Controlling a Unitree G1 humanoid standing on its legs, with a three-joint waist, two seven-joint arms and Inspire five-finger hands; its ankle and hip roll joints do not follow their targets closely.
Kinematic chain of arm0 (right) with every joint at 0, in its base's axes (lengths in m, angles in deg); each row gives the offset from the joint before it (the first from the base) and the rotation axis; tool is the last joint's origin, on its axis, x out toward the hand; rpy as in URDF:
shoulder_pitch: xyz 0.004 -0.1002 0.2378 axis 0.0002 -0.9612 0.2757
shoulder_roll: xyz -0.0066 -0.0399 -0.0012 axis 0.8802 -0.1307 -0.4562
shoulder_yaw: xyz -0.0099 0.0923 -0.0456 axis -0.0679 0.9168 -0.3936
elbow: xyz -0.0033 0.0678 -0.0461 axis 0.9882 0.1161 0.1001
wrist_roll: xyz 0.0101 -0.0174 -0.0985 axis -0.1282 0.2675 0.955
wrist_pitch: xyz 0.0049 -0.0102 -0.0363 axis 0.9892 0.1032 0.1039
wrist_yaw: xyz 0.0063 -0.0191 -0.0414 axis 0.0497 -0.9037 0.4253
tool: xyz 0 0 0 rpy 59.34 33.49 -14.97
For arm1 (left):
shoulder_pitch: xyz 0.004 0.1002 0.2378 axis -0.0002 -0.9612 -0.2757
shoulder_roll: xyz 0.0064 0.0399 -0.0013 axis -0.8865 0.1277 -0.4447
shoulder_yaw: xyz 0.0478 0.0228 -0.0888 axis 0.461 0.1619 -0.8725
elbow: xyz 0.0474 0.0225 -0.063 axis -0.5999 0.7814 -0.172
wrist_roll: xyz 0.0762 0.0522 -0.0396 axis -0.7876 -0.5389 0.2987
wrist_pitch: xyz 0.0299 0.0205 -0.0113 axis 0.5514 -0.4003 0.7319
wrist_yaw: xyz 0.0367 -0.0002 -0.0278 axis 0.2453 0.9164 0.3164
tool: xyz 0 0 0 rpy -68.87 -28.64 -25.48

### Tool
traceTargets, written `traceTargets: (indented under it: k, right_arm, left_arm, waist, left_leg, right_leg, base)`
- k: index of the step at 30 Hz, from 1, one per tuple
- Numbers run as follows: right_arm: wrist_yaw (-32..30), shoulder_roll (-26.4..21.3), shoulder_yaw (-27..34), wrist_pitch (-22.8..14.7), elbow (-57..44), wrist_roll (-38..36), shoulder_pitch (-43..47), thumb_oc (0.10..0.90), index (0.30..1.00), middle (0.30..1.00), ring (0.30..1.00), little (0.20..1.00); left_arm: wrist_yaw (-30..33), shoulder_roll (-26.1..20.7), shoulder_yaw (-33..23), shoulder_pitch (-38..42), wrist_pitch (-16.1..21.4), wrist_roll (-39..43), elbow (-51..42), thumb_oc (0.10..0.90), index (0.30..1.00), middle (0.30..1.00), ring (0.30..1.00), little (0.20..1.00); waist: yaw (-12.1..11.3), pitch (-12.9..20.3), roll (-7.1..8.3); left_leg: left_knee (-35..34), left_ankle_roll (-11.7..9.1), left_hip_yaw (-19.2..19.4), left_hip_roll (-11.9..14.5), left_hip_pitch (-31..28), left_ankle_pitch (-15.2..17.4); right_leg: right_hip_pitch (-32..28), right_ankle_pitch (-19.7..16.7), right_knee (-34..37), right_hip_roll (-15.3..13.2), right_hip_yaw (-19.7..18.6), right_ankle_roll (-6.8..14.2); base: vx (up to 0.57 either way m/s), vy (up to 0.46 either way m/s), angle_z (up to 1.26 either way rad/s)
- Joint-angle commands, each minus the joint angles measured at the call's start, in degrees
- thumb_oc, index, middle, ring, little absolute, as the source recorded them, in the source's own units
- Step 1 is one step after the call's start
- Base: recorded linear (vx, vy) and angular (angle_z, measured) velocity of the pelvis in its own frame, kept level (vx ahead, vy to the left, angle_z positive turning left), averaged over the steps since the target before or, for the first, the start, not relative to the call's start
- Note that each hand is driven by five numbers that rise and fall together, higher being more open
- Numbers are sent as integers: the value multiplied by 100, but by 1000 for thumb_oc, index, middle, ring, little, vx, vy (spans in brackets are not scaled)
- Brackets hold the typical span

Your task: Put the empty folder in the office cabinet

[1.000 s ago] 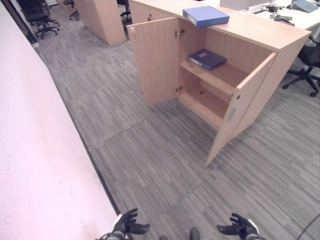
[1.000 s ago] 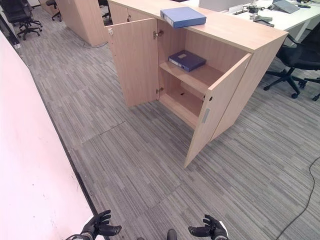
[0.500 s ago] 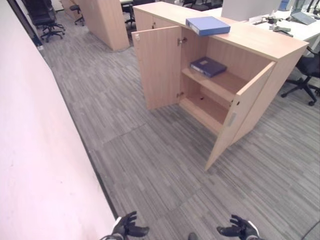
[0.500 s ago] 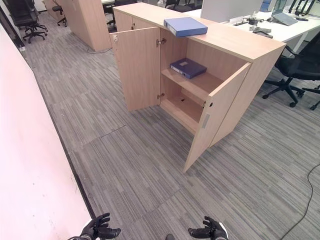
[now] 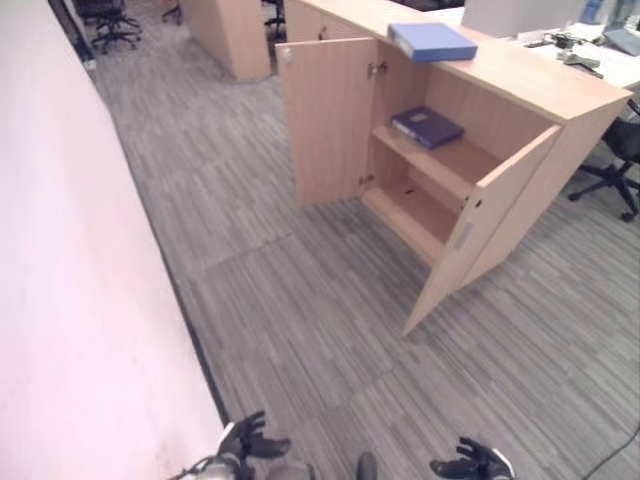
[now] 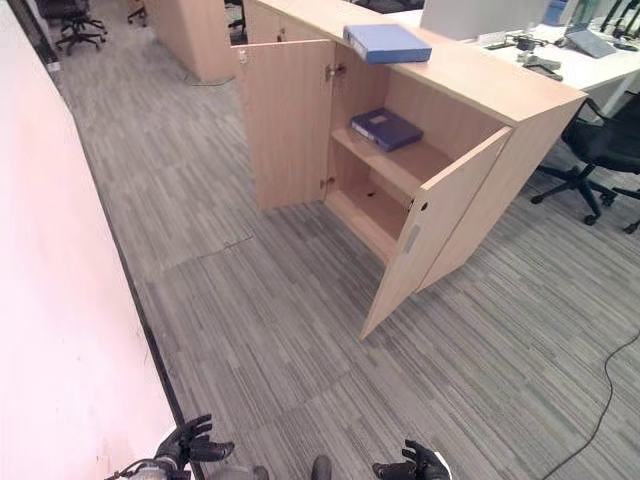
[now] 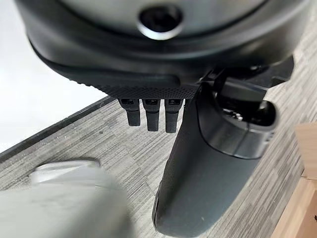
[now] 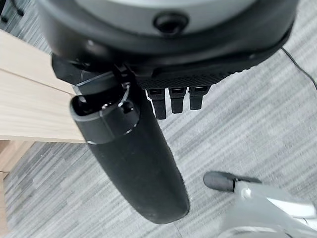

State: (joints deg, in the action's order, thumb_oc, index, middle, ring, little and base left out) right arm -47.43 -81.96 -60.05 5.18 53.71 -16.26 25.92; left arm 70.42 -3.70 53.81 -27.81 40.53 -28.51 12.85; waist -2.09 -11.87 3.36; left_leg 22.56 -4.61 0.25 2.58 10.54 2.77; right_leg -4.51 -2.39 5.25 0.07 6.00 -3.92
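Observation:
A light blue folder lies flat on top of the wooden office cabinet. Both cabinet doors stand open. A dark blue folder rests on the upper shelf inside, and the lower shelf is bare. The cabinet is well ahead of me across the carpet. My left hand and right hand hang low at the near edge, far from the cabinet. Both are open with relaxed fingers and hold nothing. In the wrist views the left thumb and right thumb point down at the carpet.
The cabinet's right door swings out toward me and the left door stands beside it. A pale wall runs along my left. A black office chair and a white desk stand to the right, another wooden unit at the back.
The camera has shifted, so the cabinet sits a little differently in the picture. Both hands stay low, open and empty; the folders have not moved.

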Motion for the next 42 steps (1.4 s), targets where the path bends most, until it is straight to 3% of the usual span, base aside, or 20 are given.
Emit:
traceTargets:
  k: [1, 6, 11, 14, 17, 18, 19, 20, 21, 23, 24, 27, 28, 29, 33, 34, 36, 37, 41, 42]
  right_arm:
    - [-66, -422, -18, -192, -190, -176, 117, 800, 900, 900, 900, 900]
    - [-135, -357, -129, -154, -87, -189, 236, 800, 900, 900, 900, 900]
    - [-125, -322, -147, -135, -20, -156, 227, 800, 900, 900, 900, 900]
    - [-86, -299, -160, -111, 103, -109, 237, 800, 900, 900, 900, 900]
    - [-75, -227, -95, -125, 134, -108, 193, 800, 900, 900, 900, 900]
    - [-65, -153, -33, -108, 194, -139, 183, 800, 900, 900, 900, 900]
    - [-65, -148, -35, -109, 196, -139, 182, 800, 900, 900, 900, 900]
    - [-61, -36, 29, -100, 232, -196, 173, 800, 900, 900, 900, 900]
    - [-43, -3, 20, -117, 251, -222, 170, 800, 900, 900, 900, 900]
    - [-43, 39, 26, -111, 262, -222, 183, 800, 900, 900, 900, 900]
    - [-47, 88, 7, -115, 280, -199, 255, 800, 900, 900, 900, 900]
    - [-67, 95, 47, -84, 325, -186, 345, 800, 900, 900, 900, 900]
    - [-119, 71, 115, -58, 374, -193, 431, 800, 900, 900, 900, 900]
    - [-119, 71, 115, -58, 374, -193, 432, 800, 900, 900, 900, 900]
    - [-126, 23, 188, -109, 377, -266, 439, 800, 900, 900, 900, 900]
    - [-126, 20, 188, -109, 378, -266, 442, 800, 900, 900, 900, 900]
    - [-131, -20, 205, -116, 403, -265, 436, 800, 900, 900, 900, 900]
    - [-130, -24, 203, -116, 403, -265, 431, 800, 900, 900, 900, 900]
    - [-139, -72, 219, -123, 416, -277, 344, 800, 900, 900, 900, 900]
    - [-128, -74, 199, -112, 386, -219, 284, 800, 900, 900, 900, 900]
  left_arm:
    - [13, -153, 5, 172, 275, 148, -403, 800, 900, 900, 900, 900]
    - [106, -232, -77, 162, 288, 148, -288, 800, 900, 900, 900, 900]
    - [141, -286, -197, 82, 294, 76, -45, 800, 900, 900, 900, 900]
    - [124, -280, -245, 22, 280, 60, 97, 800, 900, 900, 900, 900]
    - [147, -316, -218, 82, 268, -70, 285, 800, 900, 900, 900, 900]
    - [169, -351, -206, 115, 267, -98, 327, 800, 900, 900, 900, 900]
    - [169, -355, -206, 113, 269, -97, 328, 800, 900, 900, 900, 900]
    - [175, -395, -191, 135, 277, -140, 361, 800, 900, 900, 900, 900]
    - [178, -435, -184, 148, 301, -129, 347, 800, 900, 900, 900, 900]
    - [177, -456, -183, 155, 297, -128, 315, 800, 900, 900, 900, 900]
    - [177, -535, -197, 215, 304, -87, 303, 800, 900, 900, 900, 900]
    - [189, -540, -205, 258, 285, -37, 321, 800, 900, 900, 900, 900]
    - [191, -556, -192, 283, 252, -11, 294, 800, 900, 900, 900, 900]
    - [191, -556, -192, 283, 252, -11, 294, 800, 900, 900, 900, 900]
    - [120, -487, -113, 349, 242, -117, 187, 800, 900, 900, 900, 900]
    - [120, -484, -115, 351, 242, -117, 187, 800, 900, 900, 900, 900]
    - [92, -454, -87, 380, 235, -119, 167, 800, 900, 900, 900, 900]
    - [91, -451, -87, 377, 236, -119, 168, 800, 900, 900, 900, 900]
    - [78, -374, -48, 382, 234, -138, 241, 800, 900, 900, 900, 900]
    - [64, -355, -77, 348, 236, -194, 264, 800, 900, 900, 900, 900]
  waist:
    - [-290, -162, -249]
    - [-671, -219, -250]
    - [-906, -155, -193]
    - [-999, -43, -161]
    - [-926, 101, -118]
    - [-862, 225, -52]
    - [-854, 246, -33]
    - [-802, 403, 73]
    - [-806, 462, 138]
    - [-823, 520, 191]
    - [-867, 469, 237]
    - [-888, 387, 126]
    - [-826, 232, -36]
    - [-827, 229, -36]
    - [-355, -23, -358]
    - [-353, -20, -373]
    - [-149, -134, -554]
    - [-115, -163, -538]
    - [179, -233, -494]
    - [287, -198, -395]
  left_leg:
    - [-958, -63, -176, 368, 583, -863]
    - [-1884, -128, -294, 663, 1232, -1147]
    - [-2264, -256, -510, 1067, 1401, -1351]
    - [-2259, -298, -546, 1162, 1388, -1388]
    - [-1949, -388, -197, 1268, 1488, -1641]
    - [-1667, -402, 1, 1211, 1508, -1758]
    - [-1654, -398, 3, 1194, 1533, -1748]
    - [-1400, -367, 238, 1097, 1591, -1695]
    - [-1331, -322, 307, 1043, 1617, -1612]
    - [-1282, -259, 373, 995, 1610, -1492]
    - [-1211, -108, 410, 909, 1518, -1202]
    - [-1202, 90, 447, 859, 1299, -937]
    - [-1253, 294, 511, 751, 974, -701]
    - [-1253, 295, 512, 750, 971, -701]
    - [-1657, 612, 496, 180, 58, -301]
    - [-1666, 608, 490, 195, 64, -315]
    - [-1850, 570, 454, 116, -543, -102]
    - [-1851, 567, 429, 88, -584, -78]
    - [-1906, 457, 338, -106, -1264, 366]
    - [-1907, 354, 355, -185, -1640, 655]
  right_leg:
    - [-494, 1382, -1017, -76, -640, 564]
    - [-938, 2082, -1475, 44, -1070, 508]
    - [-1474, 2459, -1616, -175, -1554, 641]
    - [-1699, 2466, -1498, -370, -1710, 755]
    - [-1769, 2309, -1405, -673, -1646, 951]
    - [-1643, 1818, -1379, -848, -1615, 1146]
    - [-1635, 1816, -1364, -864, -1604, 1152]
    - [-1546, 1037, -1356, -1059, -1602, 1355]
    - [-1497, 651, -1429, -1129, -1627, 1445]
    - [-1373, 402, -1505, -1179, -1605, 1508]
    - [-1051, -438, -2140, -1283, -1454, 1696]
    - [-662, -928, -2739, -1291, -1257, 1654]
    - [-339, -1197, -3356, -1257, -974, 1635]
    - [-341, -1195, -3357, -1258, -975, 1636]
    - [854, -198, -4265, -244, -728, 1616]
    - [859, -215, -4254, -228, -723, 1611]
    - [1427, 476, -3716, -311, -4, 1387]
    - [1388, 538, -3757, -344, 20, 1386]
    - [1794, 401, -2469, -599, 605, 1204]
    - [1933, 114, -1626, -792, 942, 1193]
  base:
    - [292, 63, -14]
    - [318, 82, -32]
    - [409, 233, -15]
    - [312, 285, -34]
    - [252, 385, -48]
    - [255, 374, 3]
    - [326, 427, 13]
    - [301, 339, 30]
    - [370, 409, 28]
    - [236, 232, 14]
    - [289, 279, 2]
    - [276, 312, -8]
    - [153, 228, 9]
    - [308, 437, 30]
    - [289, 369, 19]
    - [242, 174, 5]
    - [382, 147, 6]
    - [510, 102, 5]
    - [433, -24, 20]
    - [350, -80, 20]
